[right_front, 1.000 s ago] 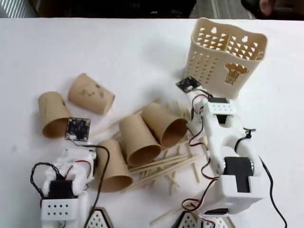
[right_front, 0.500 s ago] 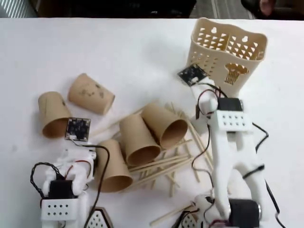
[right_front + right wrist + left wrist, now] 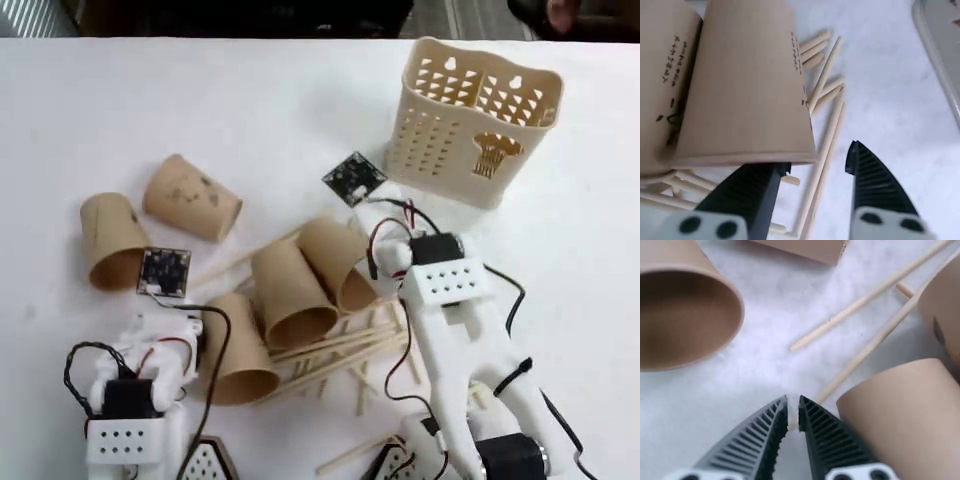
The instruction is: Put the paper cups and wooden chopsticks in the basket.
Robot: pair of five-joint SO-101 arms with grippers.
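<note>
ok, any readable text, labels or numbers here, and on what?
Basket: cut-outs only, no text.
Cup nearest the basket: small marks by its seam, too small to read.
Cup beside it: dark print down its side, too blurred to read.
Rearmost cup: dark marks, too small to read.

Cups (image 3: 290, 290) and chopsticks (image 3: 340, 344) crowd centre; bare table (image 3: 250, 110) open on far side beside basket (image 3: 470, 120).

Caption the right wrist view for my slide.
Open right gripper at the rim of a paper cup lying among wooden chopsticks.
</note>
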